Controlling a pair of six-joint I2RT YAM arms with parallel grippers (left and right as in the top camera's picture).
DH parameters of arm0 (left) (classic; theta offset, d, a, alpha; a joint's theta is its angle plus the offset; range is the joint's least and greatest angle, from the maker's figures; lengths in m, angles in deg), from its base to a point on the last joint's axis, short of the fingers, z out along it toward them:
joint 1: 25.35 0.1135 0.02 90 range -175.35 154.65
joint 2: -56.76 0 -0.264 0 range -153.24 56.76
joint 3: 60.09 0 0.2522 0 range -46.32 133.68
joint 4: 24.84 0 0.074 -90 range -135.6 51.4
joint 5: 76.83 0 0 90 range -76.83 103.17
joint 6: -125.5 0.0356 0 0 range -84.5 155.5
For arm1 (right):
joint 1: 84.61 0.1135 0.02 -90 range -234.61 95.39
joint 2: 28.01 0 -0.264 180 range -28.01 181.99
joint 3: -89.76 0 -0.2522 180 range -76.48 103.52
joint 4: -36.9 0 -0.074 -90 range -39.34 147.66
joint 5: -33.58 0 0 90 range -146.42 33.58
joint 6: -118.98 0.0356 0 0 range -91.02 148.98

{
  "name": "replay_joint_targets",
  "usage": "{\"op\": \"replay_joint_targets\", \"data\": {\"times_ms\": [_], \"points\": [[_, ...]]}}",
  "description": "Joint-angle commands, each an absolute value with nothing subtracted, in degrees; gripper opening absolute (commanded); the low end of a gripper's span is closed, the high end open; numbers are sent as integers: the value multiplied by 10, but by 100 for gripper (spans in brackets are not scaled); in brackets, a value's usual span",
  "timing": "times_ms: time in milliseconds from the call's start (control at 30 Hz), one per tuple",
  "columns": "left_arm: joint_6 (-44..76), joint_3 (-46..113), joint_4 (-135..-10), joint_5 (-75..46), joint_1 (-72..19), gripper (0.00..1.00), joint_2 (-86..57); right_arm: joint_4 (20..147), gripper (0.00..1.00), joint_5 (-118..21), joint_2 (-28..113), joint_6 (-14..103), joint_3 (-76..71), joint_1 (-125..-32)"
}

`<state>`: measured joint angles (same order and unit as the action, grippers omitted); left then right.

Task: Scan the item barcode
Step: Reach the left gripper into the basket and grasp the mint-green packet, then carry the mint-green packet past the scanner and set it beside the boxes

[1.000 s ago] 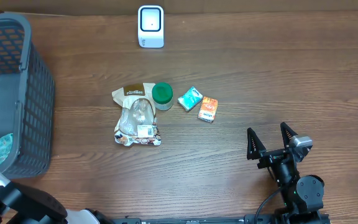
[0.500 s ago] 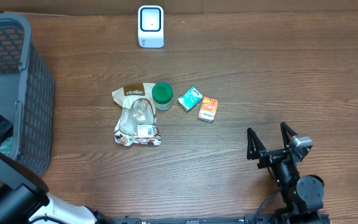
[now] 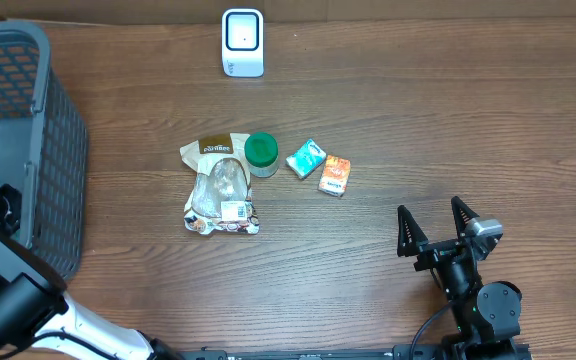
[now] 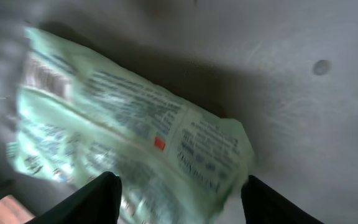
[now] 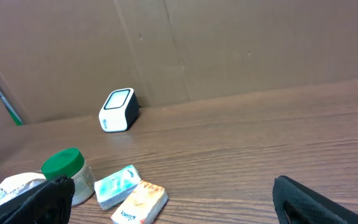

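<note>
- Since 1 second ago the left arm (image 3: pixel 8 290) has come down across the near left corner of the basket (image 3: pixel 63 150). It now covers the spot where a pale packet showed before.
- Nothing else has shifted: the right arm and the 4 things in the middle of the table (image 3: pixel 468 100) lie as they did.
- From the left wrist, the pale green packet (image 4: pixel 135 130) lies flat on the grey basket floor, slanting from upper left down to lower right. The view is blurred.
- A striped patch (image 4: pixel 42 78) that looks like a barcode sits near the packet's upper left corner, facing up, and a small red mark sits mid-packet.
- The left gripper (image 4: pixel 182 180) hangs over the packet's lower edge with 1 finger on each side of it. The jaws stand apart, but the blur makes it impossible to tell whether the pads press on the packet.
- The right gripper (image 3: pixel 430 210) hangs over the near right part of the table. Its jaws are spread wide with nothing between them, and it is well apart from every item.
- The white scanner (image 3: pixel 242 42) stands upright at the far edge of the table, well apart from the basket and from the packet.
- Mid-table lies a clear bag (image 3: pixel 220 187) with a brown header, and a green-lidded jar (image 3: pixel 261 152) touches its upper right corner.
- Just right of the jar lie a teal packet (image 3: pixel 307 158) and an orange packet (image 3: pixel 335 175), close side by side.
</note>
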<state>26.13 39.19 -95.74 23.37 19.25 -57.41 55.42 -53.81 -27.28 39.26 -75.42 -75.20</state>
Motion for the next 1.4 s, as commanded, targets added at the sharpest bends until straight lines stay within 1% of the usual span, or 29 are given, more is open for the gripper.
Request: {"op": "replay_joint_targets", "data": {"times_ms": [0,67,133,200,233,267,500,633,767,933,1133,1267,1367], "points": [[270,390,-955,242,188,63,-593,552,100,-537,-278,392,-760,-754],[270,390,-955,241,188,58,-595,552,100,-537,-278,392,-760,-754],[270,390,-955,242,188,40,-595,552,100,-537,-278,392,-760,-754],[270,390,-956,241,188,15,-595,552,100,-537,-278,392,-760,-754],[270,390,-956,241,188,8,-595,552,100,-537,-278,392,-760,-754],[270,390,-957,241,188,4,-595,552,100,-537,-278,392,-760,-754],[267,410,-987,240,188,4,-594,552,100,-537,-278,392,-760,-754],[250,478,-1035,218,184,4,-584,552,100,-537,-278,392,-760,-754],[244,564,-1075,168,170,4,-558,552,100,-537,-278,392,-760,-754],[235,654,-1098,120,130,4,-502,552,100,-537,-278,392,-760,-754],[231,704,-1097,129,33,4,-403,552,100,-537,-278,392,-760,-754],[231,706,-1093,184,-56,4,-339,552,100,-537,-278,392,-760,-754],[231,706,-1101,234,-139,4,-304,552,100,-537,-278,392,-760,-754]]}}
